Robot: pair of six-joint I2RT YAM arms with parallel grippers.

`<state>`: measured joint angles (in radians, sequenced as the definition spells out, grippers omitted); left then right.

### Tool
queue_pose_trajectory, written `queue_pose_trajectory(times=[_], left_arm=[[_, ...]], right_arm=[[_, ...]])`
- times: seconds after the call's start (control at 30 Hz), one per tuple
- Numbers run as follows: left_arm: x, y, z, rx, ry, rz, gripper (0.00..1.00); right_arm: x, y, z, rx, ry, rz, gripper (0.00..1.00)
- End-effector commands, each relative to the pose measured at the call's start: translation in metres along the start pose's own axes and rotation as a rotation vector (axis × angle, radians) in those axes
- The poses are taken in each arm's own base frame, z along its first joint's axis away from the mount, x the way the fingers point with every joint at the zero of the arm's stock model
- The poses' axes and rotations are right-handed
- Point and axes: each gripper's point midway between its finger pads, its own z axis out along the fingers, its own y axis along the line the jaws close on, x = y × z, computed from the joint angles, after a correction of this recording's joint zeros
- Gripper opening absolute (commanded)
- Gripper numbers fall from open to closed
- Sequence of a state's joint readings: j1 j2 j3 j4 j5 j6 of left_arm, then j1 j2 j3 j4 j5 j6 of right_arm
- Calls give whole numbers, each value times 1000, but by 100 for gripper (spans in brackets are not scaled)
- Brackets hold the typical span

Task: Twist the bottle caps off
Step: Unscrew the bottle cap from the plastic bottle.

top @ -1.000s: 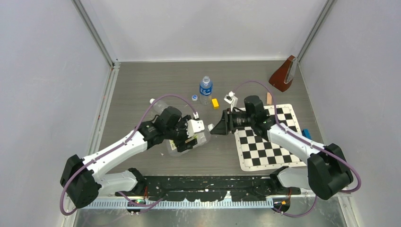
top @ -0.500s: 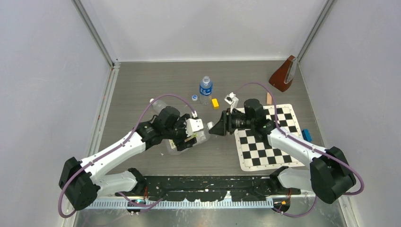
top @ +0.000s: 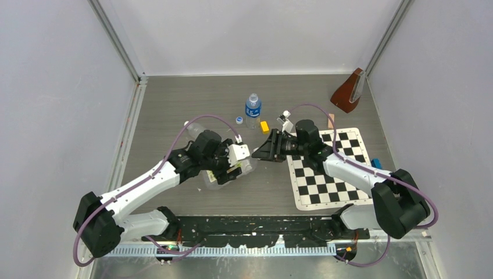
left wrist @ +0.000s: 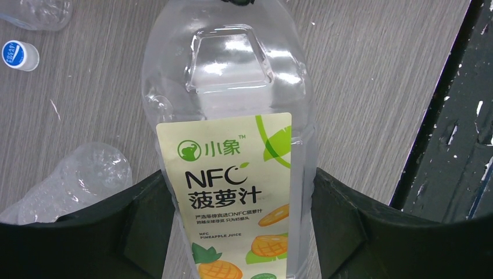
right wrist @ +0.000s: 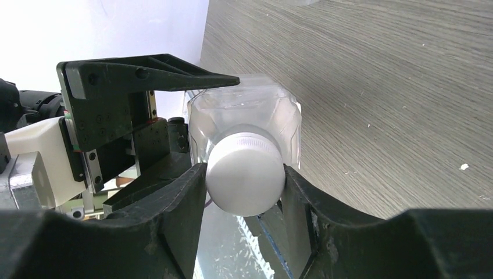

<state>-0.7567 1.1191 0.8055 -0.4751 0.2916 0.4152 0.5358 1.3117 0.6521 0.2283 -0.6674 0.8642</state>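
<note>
Right fingers (right wrist: 180, 203) have edged in on the juice bottle (left wrist: 232, 174), pinching its white cap (right wrist: 244, 177); left fingers (left wrist: 116, 232) still clamp its body.

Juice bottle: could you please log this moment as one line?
left gripper: shut on juice bottle | right gripper: shut on white cap | cap: still on

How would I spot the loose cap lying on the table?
On the grey table, find the small blue-labelled bottle standing upright near the far middle. Just left of it, seen from above, lies the loose cap, by itself. It is round and white with a blue top, unlike the yellow block on the bottle's other side and the plain white cap screwed on the juice bottle.
</note>
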Motion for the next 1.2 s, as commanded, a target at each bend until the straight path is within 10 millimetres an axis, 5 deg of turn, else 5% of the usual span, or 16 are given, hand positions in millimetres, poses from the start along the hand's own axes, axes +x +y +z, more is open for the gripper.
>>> queue_pose_trajectory(times=[0.0, 0.23, 0.5, 0.8, 1.03, 1.1, 1.17], left_arm=[[-36, -14, -2, 79, -147, 55, 0], [-35, -13, -1, 73, -142, 55, 1], [-33, -2, 4, -13, -184, 12, 69], [-32, 4, 22, -70, -285, -47, 99], [-26, 7, 35, -71, -259, -79, 96], [-23, 6, 37, -67, -247, -81, 85], [-21, 5, 36, -60, -227, -77, 64]], right_arm=[[-35, 14, 6, 10, -124, -31, 55], [-30, 10, 8, 24, -87, -24, 22], [-33, 11, 6, 33, -94, -43, 5], [-20, 2, 9, 31, -39, -44, 3], [-17, -2, 10, 39, -27, -50, 3], [-17, -2, 9, 41, -28, -53, 3], [-17, -3, 9, 48, -31, -54, 3]])
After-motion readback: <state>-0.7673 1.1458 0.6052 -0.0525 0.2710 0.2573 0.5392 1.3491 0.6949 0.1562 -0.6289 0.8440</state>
